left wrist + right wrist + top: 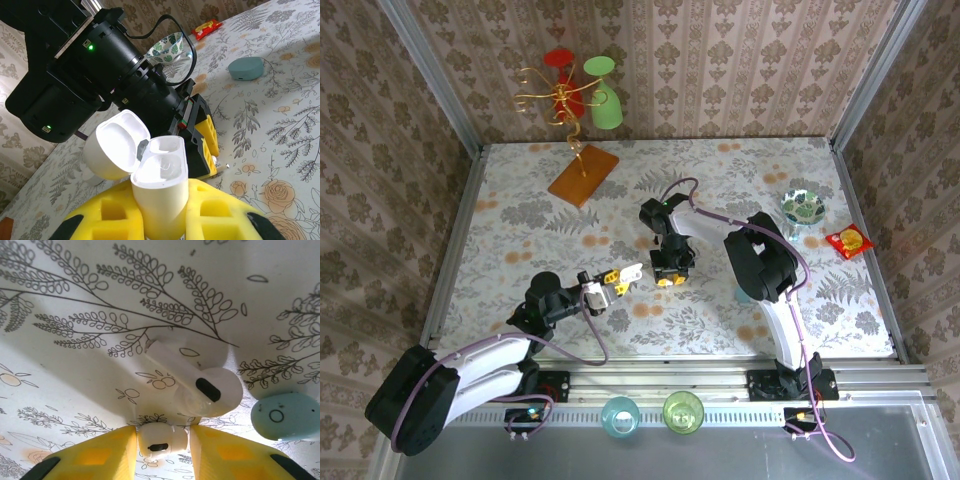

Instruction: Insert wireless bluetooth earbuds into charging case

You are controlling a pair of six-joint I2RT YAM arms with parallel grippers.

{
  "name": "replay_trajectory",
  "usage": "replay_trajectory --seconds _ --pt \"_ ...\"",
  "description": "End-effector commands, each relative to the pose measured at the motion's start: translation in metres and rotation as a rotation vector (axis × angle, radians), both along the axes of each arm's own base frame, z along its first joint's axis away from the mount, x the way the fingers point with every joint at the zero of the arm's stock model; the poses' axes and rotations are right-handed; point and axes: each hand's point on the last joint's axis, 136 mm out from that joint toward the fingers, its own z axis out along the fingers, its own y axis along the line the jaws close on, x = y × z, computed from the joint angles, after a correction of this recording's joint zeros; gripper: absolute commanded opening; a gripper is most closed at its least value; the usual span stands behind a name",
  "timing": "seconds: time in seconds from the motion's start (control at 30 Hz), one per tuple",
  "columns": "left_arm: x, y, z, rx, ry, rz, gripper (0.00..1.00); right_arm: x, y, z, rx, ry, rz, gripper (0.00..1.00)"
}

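Observation:
My left gripper (161, 212) (617, 283) is shut on a white charging case (161, 192) (631, 271), held upright above the table with its lid (117, 145) swung open to the left. Both wells look bare. My right gripper (162, 432) (668, 277) points down at the table just right of the case, its yellow fingers (100, 452) part open around a small white earbud (162, 440). A second white earbud (197, 382) lies on the cloth just beyond the fingertips, stem pointing up-left. Its stem tip (221, 168) pokes out beside the right fingers in the left wrist view.
A pale blue pebble-shaped piece (285, 416) lies right of the earbuds. A patterned bowl (804, 207) and red packet (848, 241) lie far right. A wire stand with cups (582, 110) is at the back.

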Motion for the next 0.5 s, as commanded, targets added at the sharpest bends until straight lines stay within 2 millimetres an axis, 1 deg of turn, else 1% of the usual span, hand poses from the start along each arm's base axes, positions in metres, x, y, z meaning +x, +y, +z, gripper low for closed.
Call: replay_trajectory --seconds 0.0,0.13,0.37,0.47 --pt "-0.002 -0.001 0.007 -0.007 -0.025 -0.023 0.00 -0.003 -0.010 -0.015 -0.048 0.016 0.006 0.35" --pt "-0.002 -0.002 0.009 -0.010 -0.028 -0.025 0.00 0.001 -0.010 -0.008 -0.036 -0.022 0.001 0.33" --pt "-0.001 -0.003 0.008 -0.008 -0.026 -0.026 0.00 0.012 -0.006 0.012 0.021 -0.137 -0.023 0.32" --pt "-0.001 -0.004 0.009 -0.008 -0.027 -0.030 0.00 0.015 -0.007 0.017 0.037 -0.168 -0.038 0.33"
